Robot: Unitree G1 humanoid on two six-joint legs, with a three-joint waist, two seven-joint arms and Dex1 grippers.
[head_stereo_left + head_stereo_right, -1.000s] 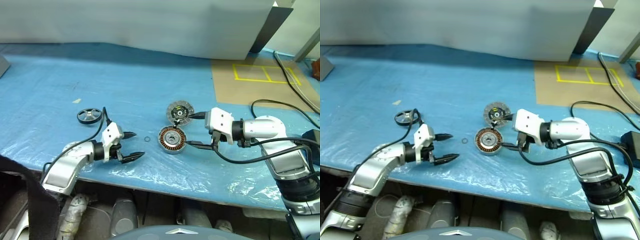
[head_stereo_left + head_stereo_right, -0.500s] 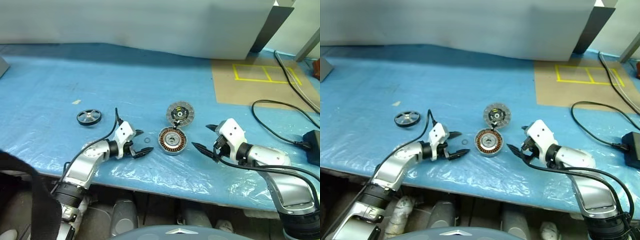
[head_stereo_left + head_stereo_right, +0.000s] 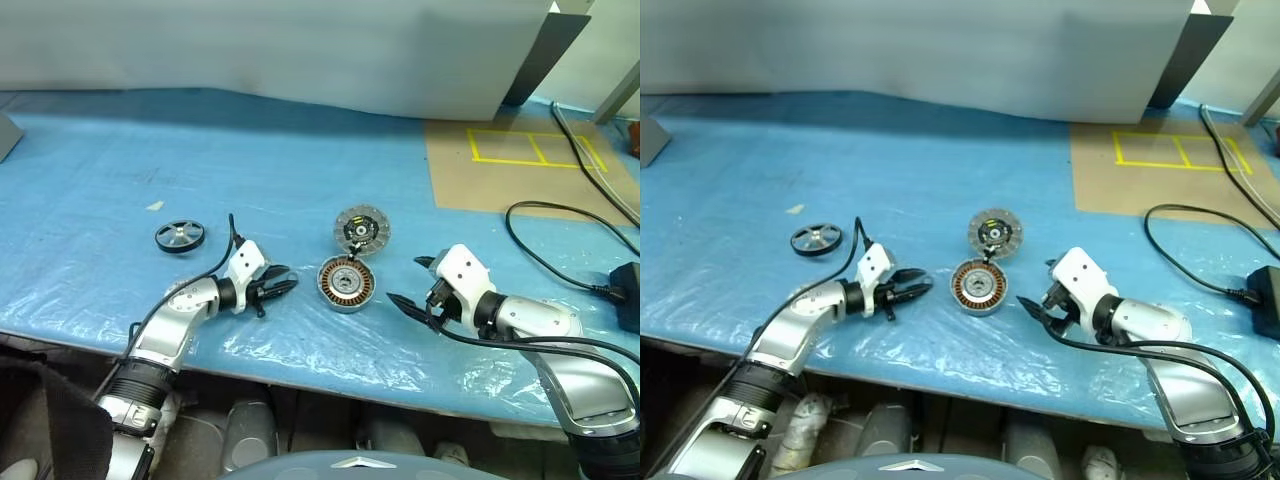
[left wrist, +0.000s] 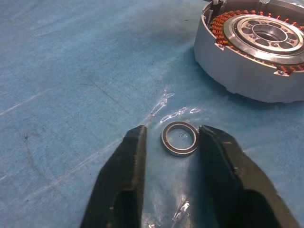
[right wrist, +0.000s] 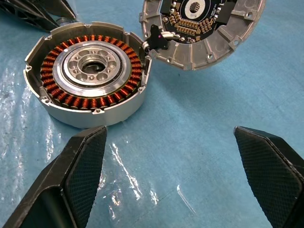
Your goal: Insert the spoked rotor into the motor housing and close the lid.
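The spoked rotor, black-rimmed with silver spokes, lies flat on the blue cover at the left, apart from both grippers. The motor housing sits mid-table with its copper windings showing. Its lid lies swung open behind it, joined at the edge. My left gripper rests low just left of the housing. Its fingers stand narrowly apart on either side of a small metal ring lying on the cover, with a sliver of gap. My right gripper is wide open right of the housing, empty.
A brown board with yellow tape lines lies at the back right. A black cable runs to a black adapter at the right edge. The table's front edge runs just below both arms. A small scrap lies near the rotor.
The left gripper reached toward the small ring, and its fingers narrowed around it. The right gripper drew back from the housing to its right side and dropped lower, staying wide open.
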